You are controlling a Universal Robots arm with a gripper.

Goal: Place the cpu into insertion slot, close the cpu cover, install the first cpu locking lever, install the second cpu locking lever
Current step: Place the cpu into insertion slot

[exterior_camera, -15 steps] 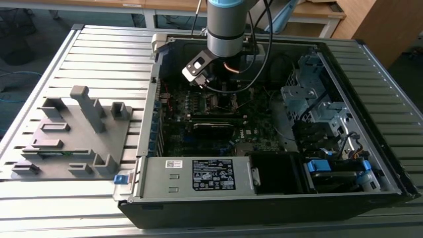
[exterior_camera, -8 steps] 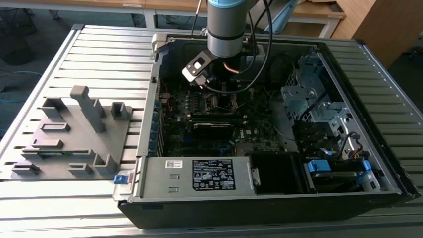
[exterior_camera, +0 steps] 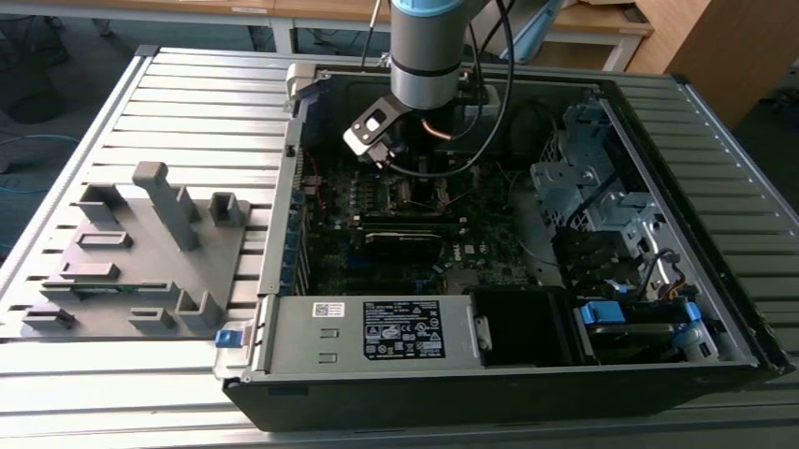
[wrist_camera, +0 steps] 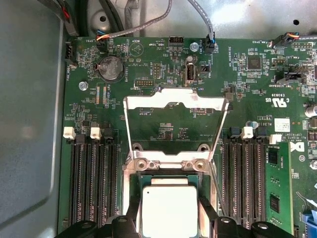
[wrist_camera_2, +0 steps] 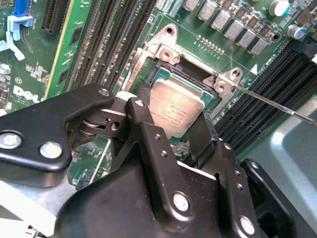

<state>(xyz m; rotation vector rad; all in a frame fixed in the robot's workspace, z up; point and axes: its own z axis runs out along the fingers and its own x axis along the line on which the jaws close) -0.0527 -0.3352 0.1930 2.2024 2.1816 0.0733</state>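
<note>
My arm [exterior_camera: 425, 47] comes down from the upper middle of the exterior view into an open computer case [exterior_camera: 500, 388], which lies on a slatted metal table [exterior_camera: 75, 122]. A grey moulded fixture tray [exterior_camera: 138, 253] sits on the table at the exterior view's left, just beside the case. A silver power supply [exterior_camera: 374, 332] fills the near edge of the case at lower centre. In the second wrist view, my gripper [wrist_camera_2: 174, 118] straddles the cpu [wrist_camera_2: 178, 105], one black arm of it close along each of two opposite edges. I cannot tell whether it is pinching the chip or standing just clear of it. The cpu lies flat, silvery-tan top upward, inside the insertion slot [wrist_camera_2: 166, 52] on the green motherboard [wrist_camera: 257, 89], with the slot's dark frame showing around it. In the first wrist view, the cpu cover [wrist_camera: 176, 101] is swung open. Its thin silver frame is hinged at the slot's screwed bracket and reaches away from the cpu, and the board shows through its cut-out middle. A thin locking lever [wrist_camera_2: 267, 101] runs out from a corner of the slot across the long black memory slots [wrist_camera: 94, 183], which flank the slot on both sides. A round coin battery [wrist_camera: 110, 68] sits on the board beyond the open cover, well apart from the cpu.
</note>
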